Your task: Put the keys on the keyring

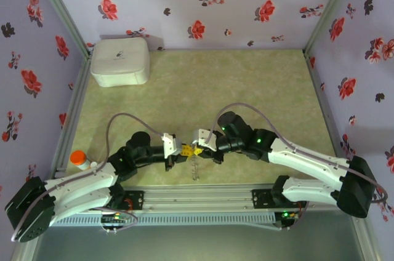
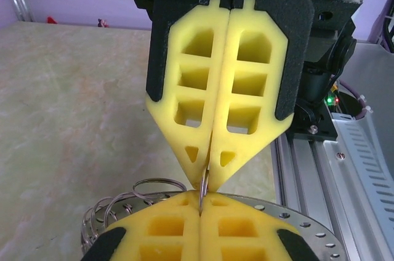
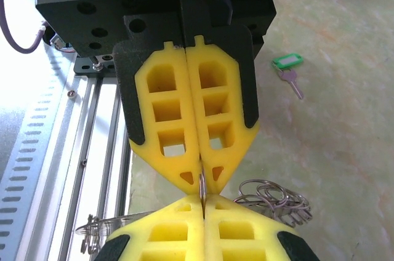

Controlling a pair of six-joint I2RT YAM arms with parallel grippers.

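one keyring [image 3: 271, 196] pinched between left gripper [image 2: 201, 196] and right gripper [image 3: 203, 200]

the keyring [image 3: 271, 198] is shiny metal wire. the key tag [image 3: 287, 61] looks glossy green plastic, the finger pads [image 3: 144, 113] matt yellow foam.

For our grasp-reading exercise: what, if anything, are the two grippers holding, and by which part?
Both the left gripper and right gripper pinch a thin wire loop of the keyring at their fingertips.
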